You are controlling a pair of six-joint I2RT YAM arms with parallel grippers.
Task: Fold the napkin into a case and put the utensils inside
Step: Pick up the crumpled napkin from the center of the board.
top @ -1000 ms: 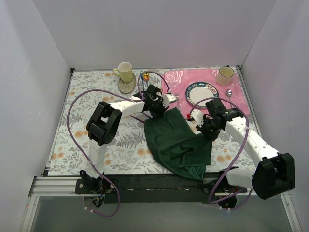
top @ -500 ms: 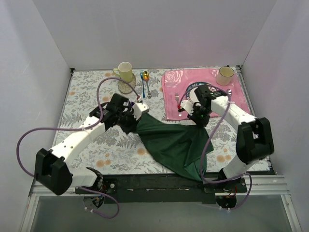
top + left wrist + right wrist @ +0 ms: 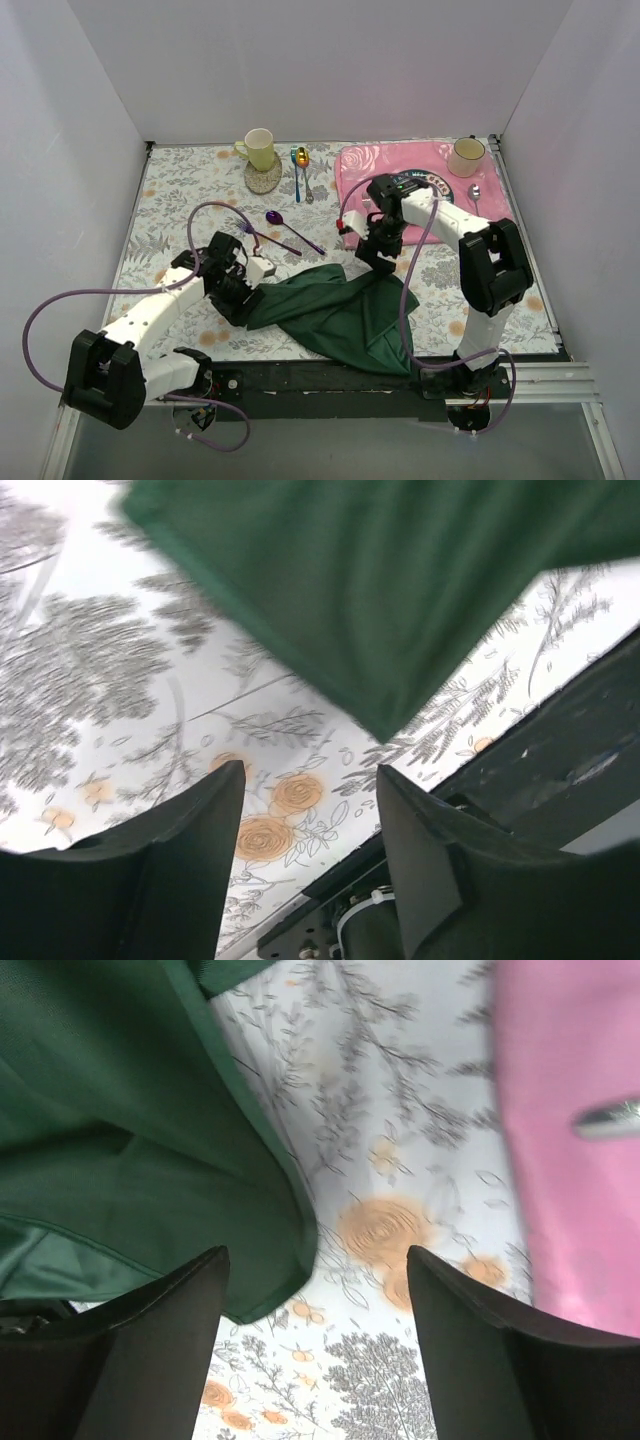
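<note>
Napkin (image 3: 335, 312) crumpled, left tool (image 3: 310, 777) and right tool (image 3: 316, 1257) both released, purple spoon (image 3: 296, 233) overhead only.

Looking down my right tool (image 3: 315, 1360) now: its two dark fingers (image 3: 110, 1360) stand wide apart at the bottom of the view, with nothing clamped between them. The dark green napkin (image 3: 130, 1130) fills the left side, rumpled, with a fold running across it. Its hemmed edge curves down to a corner just beside the left finger. Between the fingers I see bare floral tabletop (image 3: 400, 1110). On the right lies the pink placemat (image 3: 570, 1210), blurred, with a shiny metal piece (image 3: 610, 1120) on it at the frame's edge.
</note>
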